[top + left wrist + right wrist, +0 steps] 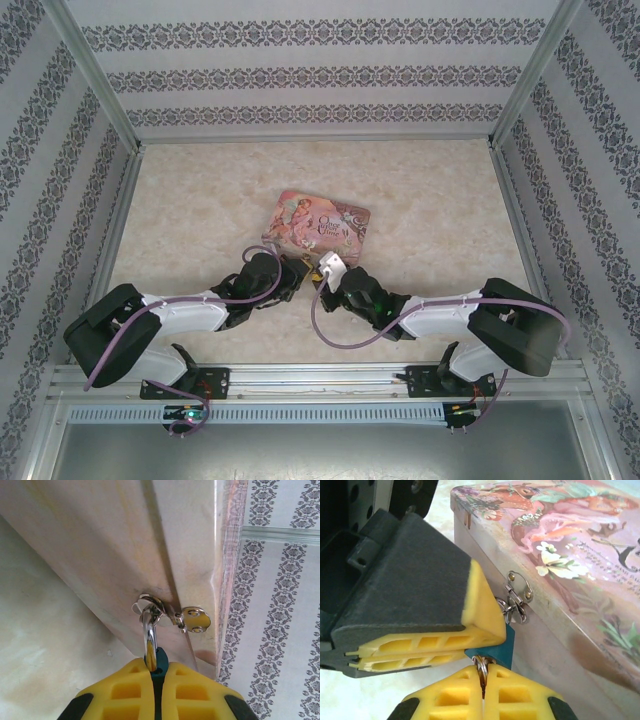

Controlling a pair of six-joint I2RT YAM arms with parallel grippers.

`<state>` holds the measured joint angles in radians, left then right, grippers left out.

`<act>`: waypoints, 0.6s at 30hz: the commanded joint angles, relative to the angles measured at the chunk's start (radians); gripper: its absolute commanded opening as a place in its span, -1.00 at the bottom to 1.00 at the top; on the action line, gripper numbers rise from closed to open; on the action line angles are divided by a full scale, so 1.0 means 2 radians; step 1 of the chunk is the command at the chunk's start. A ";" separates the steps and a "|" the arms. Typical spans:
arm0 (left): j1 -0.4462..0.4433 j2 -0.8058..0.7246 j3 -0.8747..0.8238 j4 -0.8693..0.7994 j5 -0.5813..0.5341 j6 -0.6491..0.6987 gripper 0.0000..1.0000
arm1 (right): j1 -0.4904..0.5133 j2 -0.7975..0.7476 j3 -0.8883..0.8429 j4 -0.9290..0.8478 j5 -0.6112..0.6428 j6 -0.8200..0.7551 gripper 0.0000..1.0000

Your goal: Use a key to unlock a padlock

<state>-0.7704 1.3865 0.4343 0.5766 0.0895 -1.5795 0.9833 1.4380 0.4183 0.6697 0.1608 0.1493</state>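
The padlock (160,661) has a small blue body, and its silver shackle (149,632) hangs through the clasp on the pink tin (316,222). My left gripper (157,669) is shut on the blue body. In the right wrist view the left gripper's yellow fingers (445,640) clamp the padlock (506,647) from the left, against the tin's front wall. My right gripper (483,674) is shut on the key (482,682), a dark sliver with a small silver ring (481,663). The ring sits right at the padlock's lower face. In the top view both grippers meet at the tin's near edge.
The pink tin (560,555) lies flat in the middle of the marbled table (180,200), its silver clasp (517,599) facing the arms. Patterned walls (60,150) close in the table on three sides. The arms' cables loop near the front rail (320,380).
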 commanded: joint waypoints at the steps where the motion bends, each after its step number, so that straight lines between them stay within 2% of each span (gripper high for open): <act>1: -0.003 0.002 0.004 0.016 0.023 0.006 -0.96 | -0.015 0.009 -0.002 0.060 0.004 0.068 -1.00; 6: -0.003 -0.001 0.005 0.005 0.019 0.013 -0.62 | -0.015 0.021 -0.018 0.068 0.010 0.069 -1.00; 11: 0.001 -0.031 0.003 -0.047 0.003 0.030 -0.26 | -0.019 0.035 -0.034 0.084 0.007 0.093 -1.00; 18: 0.011 -0.113 0.000 -0.146 -0.021 0.063 -0.04 | -0.025 0.039 -0.074 0.102 -0.007 0.161 -1.00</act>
<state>-0.7635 1.2221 0.4339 0.4240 0.0895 -1.5143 0.9478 1.5082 0.3035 0.8513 0.1402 0.3740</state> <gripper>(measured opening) 0.474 0.049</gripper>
